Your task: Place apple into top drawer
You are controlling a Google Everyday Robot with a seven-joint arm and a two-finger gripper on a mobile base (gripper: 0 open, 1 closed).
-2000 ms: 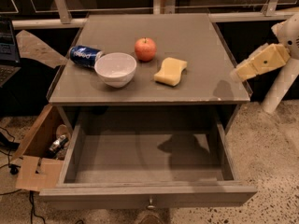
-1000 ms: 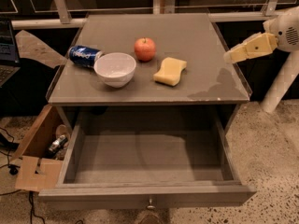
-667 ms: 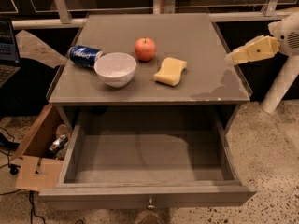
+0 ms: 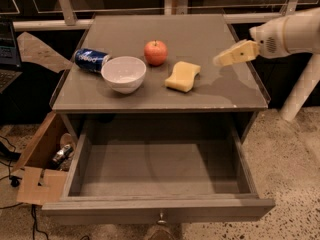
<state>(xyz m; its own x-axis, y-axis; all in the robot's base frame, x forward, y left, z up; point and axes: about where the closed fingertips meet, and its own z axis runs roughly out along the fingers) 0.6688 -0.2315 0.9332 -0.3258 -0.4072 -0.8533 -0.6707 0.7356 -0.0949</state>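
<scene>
A small red-orange apple (image 4: 156, 52) stands upright on the grey tabletop (image 4: 125, 36), between a white bowl and a yellow sponge. The top drawer (image 4: 160, 171) is pulled wide open below the tabletop and holds nothing; a small metal knob (image 4: 161, 219) is on its front. My gripper (image 4: 220, 60) reaches in from the right over the right part of the tabletop, right of the sponge and well apart from the apple.
A white bowl (image 4: 124, 73) stands left of the apple. A blue can (image 4: 91, 60) lies on its side behind the bowl. A yellow sponge (image 4: 183, 76) lies right of the apple. A cardboard box (image 4: 37, 164) sits on the floor at the left. A white post (image 4: 300, 91) stands at the right.
My gripper has moved left, from beyond the table's right edge to above the tabletop near the sponge. The apple, bowl, sponge and drawer have not moved.
</scene>
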